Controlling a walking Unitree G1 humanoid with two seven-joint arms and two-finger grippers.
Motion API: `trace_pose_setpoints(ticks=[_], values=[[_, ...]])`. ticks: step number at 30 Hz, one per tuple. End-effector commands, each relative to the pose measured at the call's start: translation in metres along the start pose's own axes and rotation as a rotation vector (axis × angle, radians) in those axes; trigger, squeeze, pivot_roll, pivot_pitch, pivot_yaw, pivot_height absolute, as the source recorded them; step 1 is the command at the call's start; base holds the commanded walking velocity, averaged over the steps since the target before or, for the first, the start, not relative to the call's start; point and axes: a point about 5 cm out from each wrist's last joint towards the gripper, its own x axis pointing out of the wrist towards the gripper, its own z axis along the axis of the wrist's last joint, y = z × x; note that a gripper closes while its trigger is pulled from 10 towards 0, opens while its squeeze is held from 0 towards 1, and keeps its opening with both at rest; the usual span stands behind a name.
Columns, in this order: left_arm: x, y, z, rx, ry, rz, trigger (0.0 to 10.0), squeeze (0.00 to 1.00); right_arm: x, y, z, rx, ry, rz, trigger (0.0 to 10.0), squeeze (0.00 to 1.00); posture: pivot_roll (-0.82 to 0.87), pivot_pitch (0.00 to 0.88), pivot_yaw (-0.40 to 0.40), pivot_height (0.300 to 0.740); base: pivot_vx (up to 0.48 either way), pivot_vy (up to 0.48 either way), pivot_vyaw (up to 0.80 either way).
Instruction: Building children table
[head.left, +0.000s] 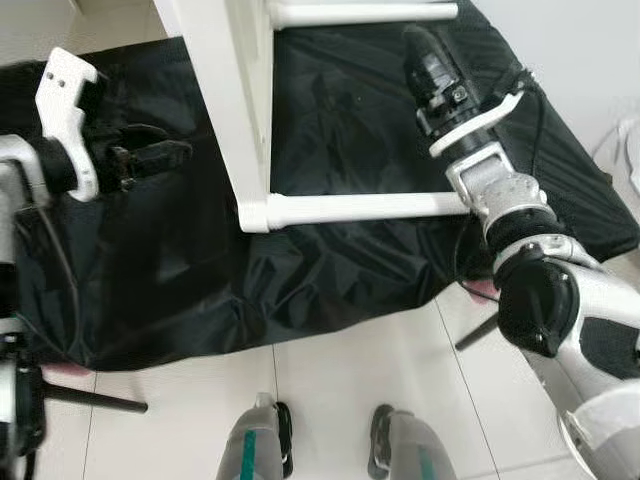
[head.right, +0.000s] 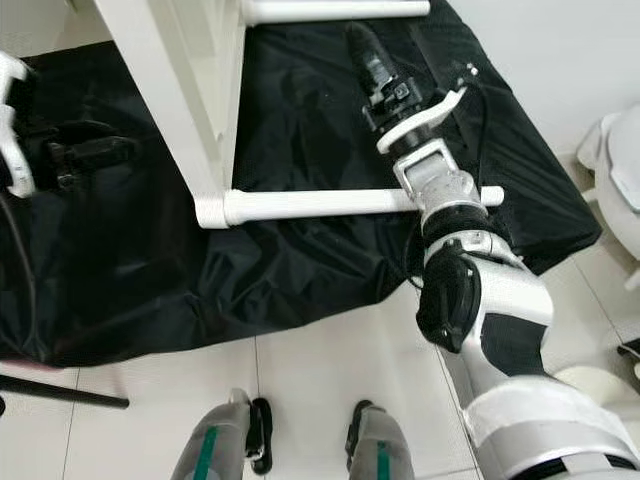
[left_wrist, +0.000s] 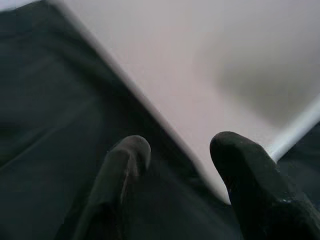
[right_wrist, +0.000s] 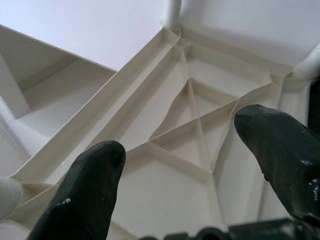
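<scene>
A white children's table lies on its side on a black cloth (head.left: 150, 290). Its top panel (head.left: 225, 100) stands on edge, and two round legs stick out to the right: a near leg (head.left: 360, 207) and a far leg (head.left: 360, 12). My right gripper (head.left: 425, 50) reaches in between the legs, open, facing the ribbed underside (right_wrist: 190, 115) of the top with nothing between its fingers. My left gripper (head.left: 150, 152) hovers open over the cloth just left of the panel, and the white panel face (left_wrist: 200, 65) lies close ahead of its fingers (left_wrist: 127, 155).
White tiled floor (head.left: 380, 360) lies in front of the cloth-covered platform, with my feet (head.left: 285, 440) on it. A black stand leg (head.left: 90, 400) crosses the floor at lower left. A white object (head.right: 620, 170) sits by the wall on the right.
</scene>
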Motion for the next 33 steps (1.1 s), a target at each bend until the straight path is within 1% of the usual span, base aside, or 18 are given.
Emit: trace_pose_setpoints(ticks=[1,2,3,7,8,12,13,14,17,20,23,25,26,27,28,30,32,33], values=[[0.005,0.018,-0.011,-0.061,-0.005,0.154,10.0,0.00,-0.008,-0.008,-0.004,-0.048,0.009,-0.056,10.0,0.00,0.01,0.017,0.065,0.740,0.000,0.000,0.00],[0.005,0.018,-0.011,-0.061,-0.005,0.154,10.0,0.00,-0.008,-0.008,-0.004,-0.048,0.009,-0.056,10.0,0.00,0.01,0.017,0.065,0.740,0.000,0.000,0.00],[0.011,0.027,-0.021,-0.120,-0.002,0.236,10.0,0.00,-0.014,-0.013,-0.005,-0.081,0.009,-0.095,10.0,0.00,0.01,0.000,0.059,0.740,0.000,0.000,0.00],[0.016,0.037,-0.037,-0.157,-0.005,0.348,10.0,0.00,-0.023,-0.018,-0.005,-0.115,0.000,-0.130,10.0,0.00,0.00,0.000,0.057,0.740,0.000,0.000,0.00],[0.019,0.041,-0.050,-0.192,-0.011,0.431,10.0,0.00,-0.033,-0.025,-0.007,-0.172,-0.003,-0.187,10.0,0.00,-0.01,0.000,0.062,0.740,0.000,0.000,0.00],[0.020,0.042,-0.054,-0.199,-0.009,0.457,10.0,0.00,-0.037,-0.027,-0.007,-0.196,-0.002,-0.209,10.0,0.00,-0.01,0.000,0.062,0.740,0.000,0.000,0.00],[0.022,0.042,-0.059,-0.213,-0.011,0.481,10.0,0.00,-0.041,-0.030,-0.008,-0.232,0.004,-0.242,10.0,0.00,-0.01,0.000,0.063,0.740,0.000,0.000,0.00],[0.027,0.040,-0.067,-0.207,-0.012,0.508,10.0,0.00,-0.048,-0.034,-0.011,-0.290,0.021,-0.292,10.0,0.00,-0.02,0.000,0.062,0.740,0.000,0.000,0.00],[0.032,0.037,-0.074,-0.215,-0.015,0.526,10.0,0.00,-0.054,-0.038,-0.014,-0.333,0.031,-0.344,10.0,0.00,-0.01,0.000,0.062,0.740,0.000,0.000,0.00],[0.043,0.029,-0.087,-0.293,-0.064,0.571,10.0,0.00,-0.068,-0.045,-0.023,-0.402,0.039,-0.444,10.0,0.00,-0.01,0.000,0.065,0.740,0.000,0.000,0.00],[0.053,0.019,-0.089,-0.286,-0.117,0.564,10.0,0.00,-0.076,-0.048,-0.031,-0.463,0.073,-0.509,10.0,0.00,-0.01,0.000,0.070,0.740,0.000,0.000,0.00],[0.054,0.017,-0.089,-0.261,-0.129,0.573,10.0,0.00,-0.078,-0.047,-0.033,-0.498,0.090,-0.505,10.0,0.00,-0.01,0.000,0.077,0.740,0.000,0.000,0.00],[0.055,0.016,-0.087,-0.230,-0.156,0.602,10.0,0.00,-0.081,-0.046,-0.037,-0.582,0.123,-0.504,10.0,0.00,-0.01,0.000,0.098,0.740,0.000,0.000,0.00],[0.055,0.016,-0.087,-0.230,-0.156,0.602,10.0,0.00,-0.081,-0.046,-0.037,-0.582,0.123,-0.504,10.0,0.00,-0.01,0.000,0.098,0.740,0.000,0.000,0.00],[0.055,0.015,-0.086,-0.240,-0.179,0.607,10.0,0.00,-0.082,-0.044,-0.040,-0.637,0.142,-0.494,10.0,0.00,-0.01,0.000,0.104,0.740,0.000,0.000,0.00],[0.055,0.015,-0.086,-0.240,-0.179,0.607,10.0,0.00,-0.082,-0.044,-0.040,-0.637,0.142,-0.494,10.0,0.00,-0.01,0.000,0.104,0.740,0.000,0.000,0.00],[0.051,0.012,-0.080,-0.218,-0.242,0.637,10.0,0.00,-0.078,-0.036,-0.048,-0.774,0.173,-0.455,10.0,0.00,0.00,0.000,0.171,0.740,0.000,0.000,0.00],[0.051,0.012,-0.080,-0.218,-0.242,0.637,10.0,0.00,-0.078,-0.036,-0.048,-0.774,0.173,-0.455,10.0,0.00,0.00,0.000,0.171,0.740,0.000,0.000,0.00]])
